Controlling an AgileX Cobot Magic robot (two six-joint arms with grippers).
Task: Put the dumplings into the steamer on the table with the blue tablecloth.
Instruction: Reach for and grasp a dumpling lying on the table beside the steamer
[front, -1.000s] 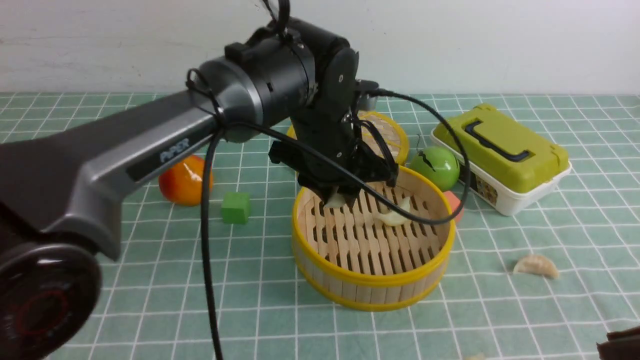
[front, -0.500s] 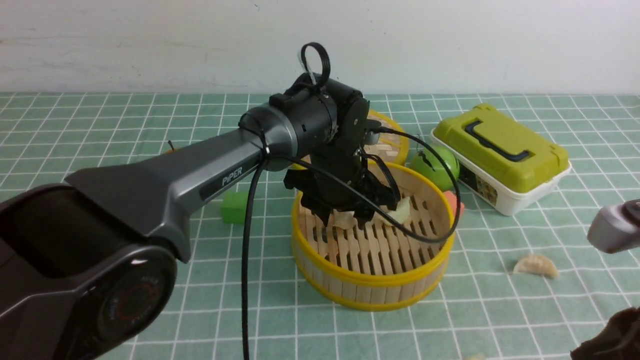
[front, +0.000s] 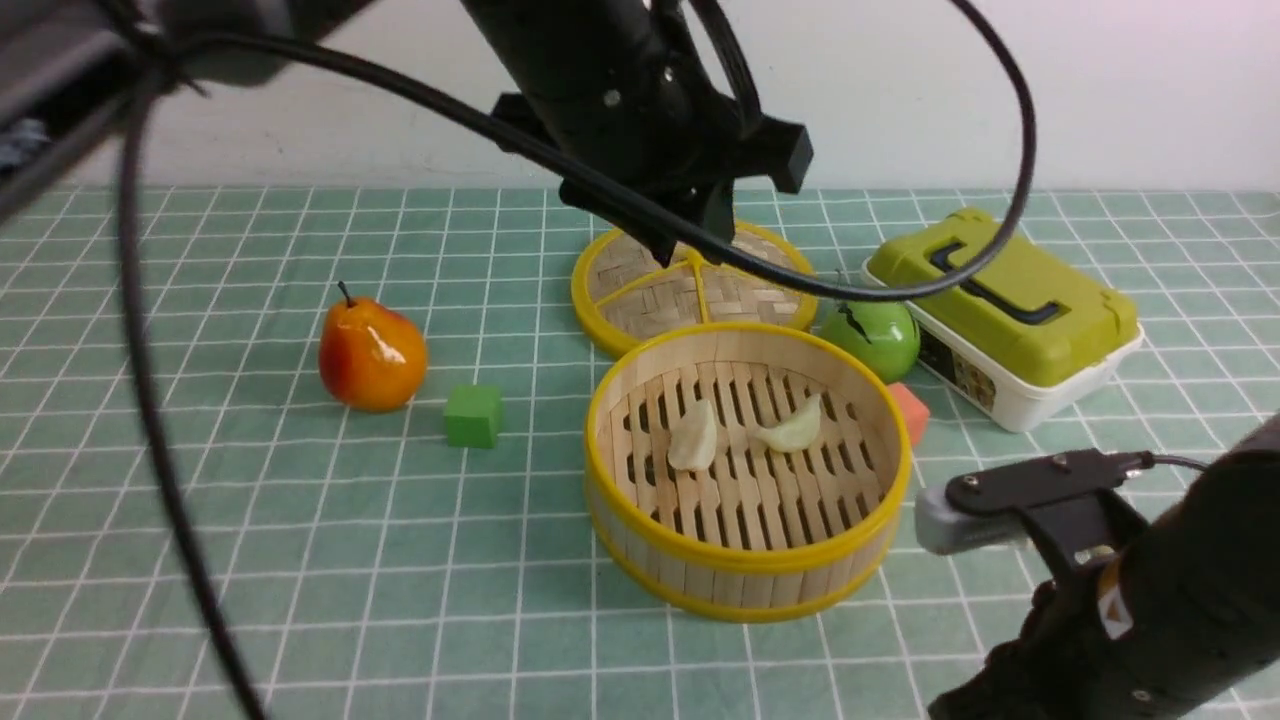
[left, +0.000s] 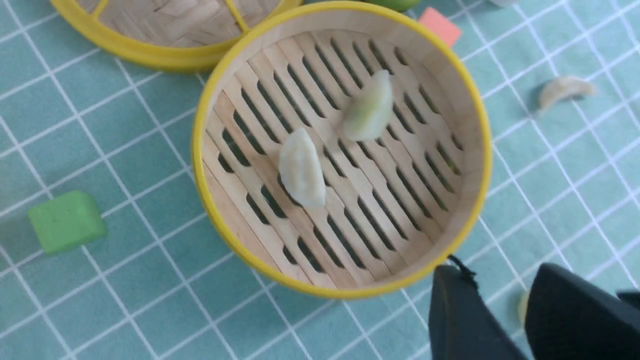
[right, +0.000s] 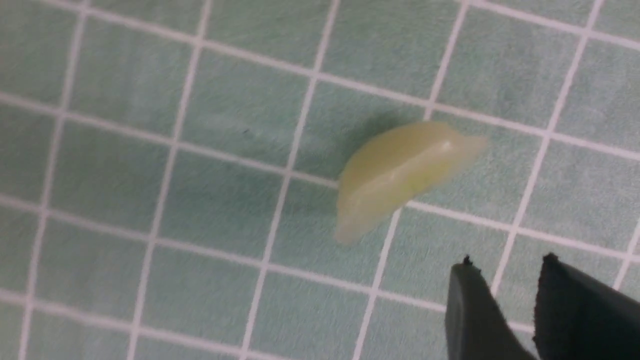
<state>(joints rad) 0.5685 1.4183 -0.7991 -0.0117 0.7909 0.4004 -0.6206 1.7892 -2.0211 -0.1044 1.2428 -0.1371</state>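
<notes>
The steamer (front: 745, 555) stands mid-table on the blue tablecloth (front: 250, 560). Two dumplings lie on its slats, one left (front: 693, 436) and one right (front: 796, 428); both also show in the left wrist view (left: 301, 167) (left: 370, 107). My left gripper (front: 690, 232) is open and empty, raised high behind the steamer; its fingers (left: 465, 320) show apart. A third dumpling (left: 565, 90) lies on the cloth right of the steamer. My right gripper (right: 507, 262) hovers close beside a dumpling (right: 400, 175) on the cloth, jaws slightly apart and empty. My right arm (front: 1130, 600) hides both in the front view.
The woven lid (front: 690, 285) lies behind the steamer. A green apple (front: 872, 335), an orange block (front: 908, 410) and a green-lidded box (front: 1000, 310) sit to its right. A pear (front: 372, 355) and a green cube (front: 473, 415) sit to its left.
My left gripper let go of a dumpling in the steamer and rose up and back. My right arm came in at the lower right, covering the dumpling on the cloth.
</notes>
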